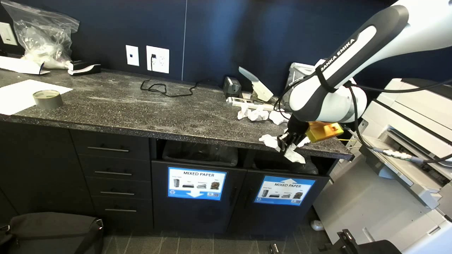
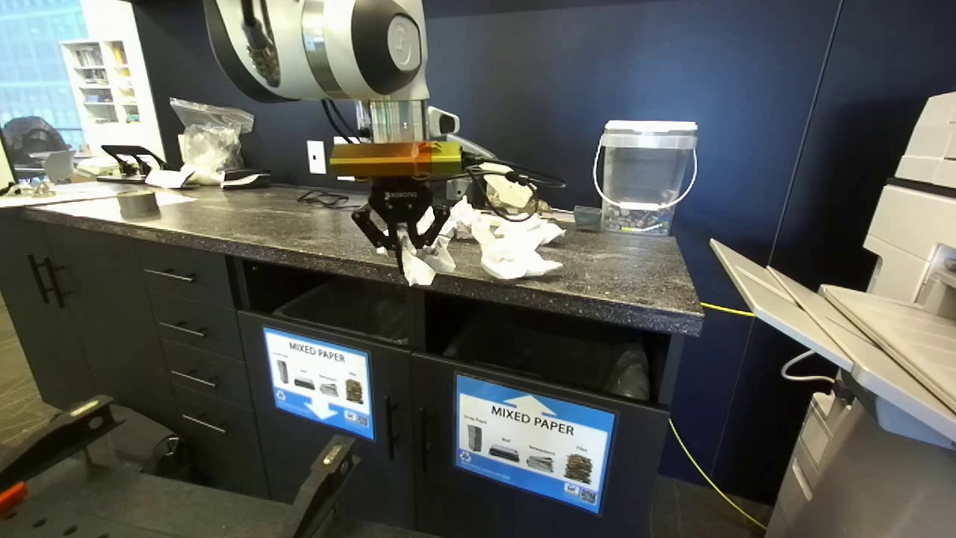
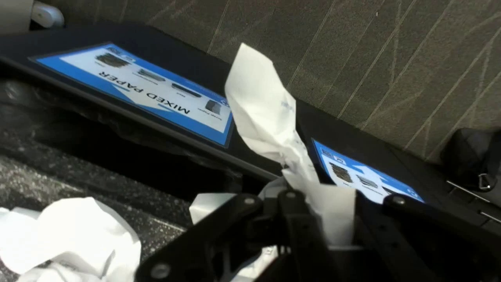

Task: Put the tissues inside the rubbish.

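Observation:
My gripper (image 1: 284, 143) is shut on a crumpled white tissue (image 1: 295, 156), which hangs down at the counter's front edge. In an exterior view the gripper (image 2: 405, 243) points down with the tissue (image 2: 422, 270) below its fingers. In the wrist view the held tissue (image 3: 262, 102) sticks out past the fingers (image 3: 309, 207). More crumpled white tissues (image 2: 515, 246) lie on the counter, also in the wrist view (image 3: 74, 239). The rubbish bins sit under the counter behind doors marked MIXED PAPER: a right bin (image 2: 631, 373) and a left bin (image 2: 336, 302). Their insides are dark.
The dark counter (image 1: 169, 118) overhangs the bin openings. A paper cutter (image 1: 259, 88) stands behind the tissues. A clear bucket (image 2: 646, 175) stands at the back. A tape roll (image 1: 47, 99) and a plastic bag (image 1: 44, 42) lie at the far end. A printer (image 1: 395, 148) stands beside the counter.

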You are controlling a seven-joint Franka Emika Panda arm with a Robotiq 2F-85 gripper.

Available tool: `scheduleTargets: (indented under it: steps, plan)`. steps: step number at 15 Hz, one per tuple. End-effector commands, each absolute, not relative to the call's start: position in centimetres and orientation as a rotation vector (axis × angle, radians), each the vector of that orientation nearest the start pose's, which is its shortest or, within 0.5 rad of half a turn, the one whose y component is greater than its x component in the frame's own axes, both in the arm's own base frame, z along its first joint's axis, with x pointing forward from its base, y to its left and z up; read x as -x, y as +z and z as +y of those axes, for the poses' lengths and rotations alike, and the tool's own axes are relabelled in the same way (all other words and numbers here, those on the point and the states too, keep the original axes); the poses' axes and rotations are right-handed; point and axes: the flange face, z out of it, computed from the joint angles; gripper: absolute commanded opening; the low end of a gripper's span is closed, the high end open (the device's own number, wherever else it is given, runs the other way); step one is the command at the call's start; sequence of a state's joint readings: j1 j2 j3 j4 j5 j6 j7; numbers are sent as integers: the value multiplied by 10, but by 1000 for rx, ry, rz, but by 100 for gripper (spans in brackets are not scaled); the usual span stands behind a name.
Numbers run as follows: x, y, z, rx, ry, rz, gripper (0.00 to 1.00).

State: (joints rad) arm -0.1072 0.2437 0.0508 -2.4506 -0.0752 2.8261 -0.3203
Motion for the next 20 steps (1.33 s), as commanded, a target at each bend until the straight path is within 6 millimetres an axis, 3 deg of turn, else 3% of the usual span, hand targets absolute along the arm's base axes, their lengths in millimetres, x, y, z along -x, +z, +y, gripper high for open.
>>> scheduleTargets:
  steps: [1, 6, 11, 16, 20]
  plan:
    - [-462, 213, -30, 3152, -229, -399, 12]
    - [-430, 183, -44, 3159, -286, -283, 12]
    - [-416, 138, -51, 3172, -354, -231, 12]
    - [-426, 82, -65, 3246, -302, -187, 12]
    - [-455, 47, -72, 3303, -309, -28, 12]
